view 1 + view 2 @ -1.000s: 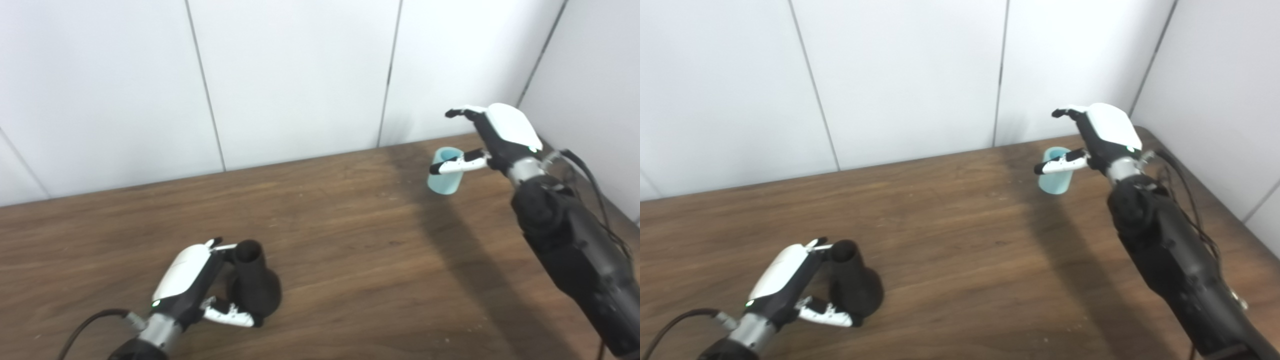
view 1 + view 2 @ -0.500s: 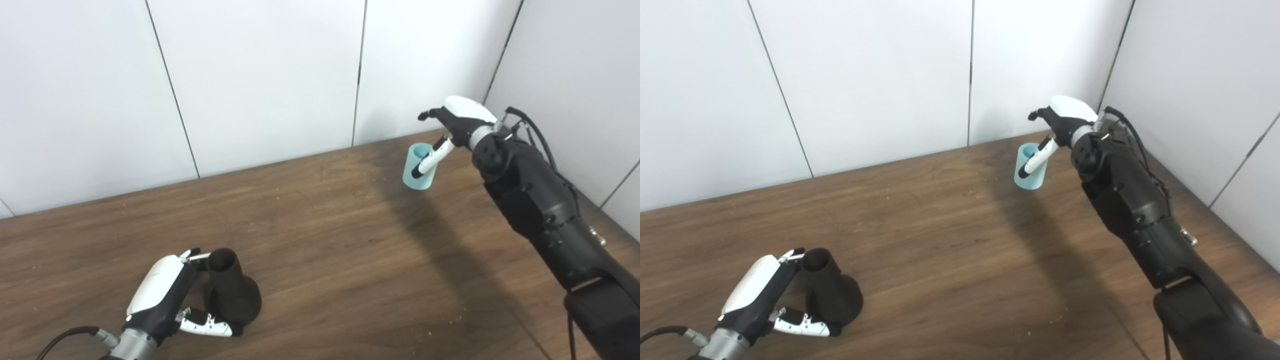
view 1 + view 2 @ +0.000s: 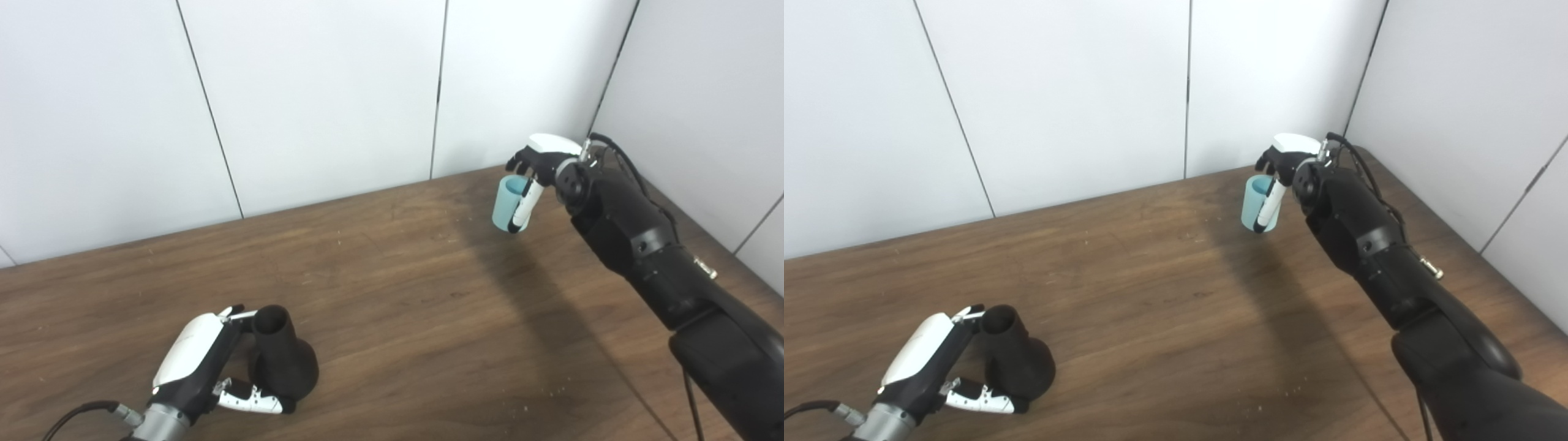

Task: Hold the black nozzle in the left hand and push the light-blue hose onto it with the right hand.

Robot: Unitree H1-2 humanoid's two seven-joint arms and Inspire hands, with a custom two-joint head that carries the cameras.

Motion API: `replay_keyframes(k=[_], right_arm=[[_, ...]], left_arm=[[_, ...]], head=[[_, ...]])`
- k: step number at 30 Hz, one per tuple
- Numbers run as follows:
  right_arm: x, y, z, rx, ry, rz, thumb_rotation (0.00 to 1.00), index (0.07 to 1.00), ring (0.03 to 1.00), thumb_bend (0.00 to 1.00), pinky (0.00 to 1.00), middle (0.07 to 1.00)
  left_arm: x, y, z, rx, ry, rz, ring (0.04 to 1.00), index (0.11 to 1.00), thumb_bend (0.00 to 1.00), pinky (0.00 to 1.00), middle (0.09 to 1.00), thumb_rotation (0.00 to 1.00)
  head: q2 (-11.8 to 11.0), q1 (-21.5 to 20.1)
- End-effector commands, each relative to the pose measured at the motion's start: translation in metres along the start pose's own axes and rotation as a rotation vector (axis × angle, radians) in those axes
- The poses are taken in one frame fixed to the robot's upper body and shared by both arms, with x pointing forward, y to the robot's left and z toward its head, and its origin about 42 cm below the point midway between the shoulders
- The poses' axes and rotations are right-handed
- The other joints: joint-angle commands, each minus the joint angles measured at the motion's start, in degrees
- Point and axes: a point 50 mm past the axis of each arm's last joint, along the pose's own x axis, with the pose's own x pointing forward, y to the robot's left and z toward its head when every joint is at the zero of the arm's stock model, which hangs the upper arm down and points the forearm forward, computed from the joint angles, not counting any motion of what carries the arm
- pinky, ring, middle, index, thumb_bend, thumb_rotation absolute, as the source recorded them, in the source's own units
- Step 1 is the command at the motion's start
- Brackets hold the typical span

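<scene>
Left eye view puts the left robot hand (image 3: 202,361) at the near left of the brown wooden surface (image 3: 398,294), its fingers (image 3: 245,315) curled round the narrow neck of the black nozzle (image 3: 282,358) and its thumb against the wide base. The nozzle stands upright on its flared end with the open mouth facing up. It seems to rest on the surface, though the hand hides part of the base. Well apart, at the far right near the white wall panels (image 3: 318,92), the right robot hand (image 3: 539,168) is closing in on the light-blue hose (image 3: 507,211), a short tube standing roughly upright with its open end up, thumb laid down its side. Its lower end rests on the surface.
</scene>
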Motion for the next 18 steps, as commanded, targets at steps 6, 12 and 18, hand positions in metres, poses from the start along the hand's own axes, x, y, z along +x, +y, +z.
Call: replay_keyframes(k=[6, 12, 18], right_arm=[[0.002, -0.025, 0.003, -0.006, -0.021, -0.095, 0.01, 0.799, 0.662, 0.88, 0.54, 0.786], [0.005, -0.02, 0.003, -0.034, -0.03, -0.092, 0.02, 0.797, 0.67, 0.88, 0.54, 0.772], [0.008, -0.016, 0.007, -0.059, -0.052, -0.09, 0.01, 0.771, 0.697, 0.84, 0.59, 0.783]], left_arm=[[-0.021, -0.023, -0.022, -0.005, 0.113, -0.134, 0.633, 0.484, 0.52, 0.94, 0.497, 0.0], [-0.022, -0.024, -0.022, -0.017, 0.115, -0.146, 0.634, 0.478, 0.52, 0.92, 0.506, 0.0], [-0.021, -0.027, -0.021, -0.012, 0.118, -0.154, 0.638, 0.473, 0.52, 0.91, 0.513, 0.0]], head=[[0.1, 0.5], [0.3, 0.8], [0.5, 1.0]])
